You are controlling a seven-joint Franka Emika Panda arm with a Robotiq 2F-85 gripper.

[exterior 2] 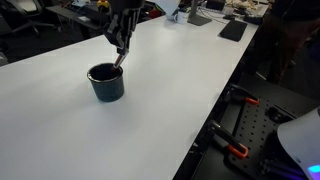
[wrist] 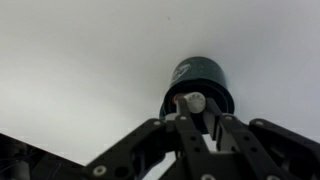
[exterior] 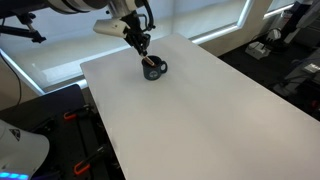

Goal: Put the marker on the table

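The dark round mug (exterior: 155, 69) stands on the white table (exterior: 200, 115) near its far end; it also shows in the exterior view (exterior 2: 105, 84) and in the wrist view (wrist: 200, 80). My gripper (exterior: 143, 46) (exterior 2: 120, 47) hangs just above the mug's rim. Its fingers (wrist: 194, 112) are shut on the marker (wrist: 193, 102), whose light round end faces the wrist camera. The thin marker (exterior 2: 118, 61) points down from the fingers into the mug's opening. Its lower end is hidden inside the mug.
The white table (exterior 2: 190, 80) stretches wide around the mug. Black stands with orange clamps (exterior 2: 238, 150) sit below the table's edge. Desks with office clutter (exterior 2: 215, 12) lie beyond the far end.
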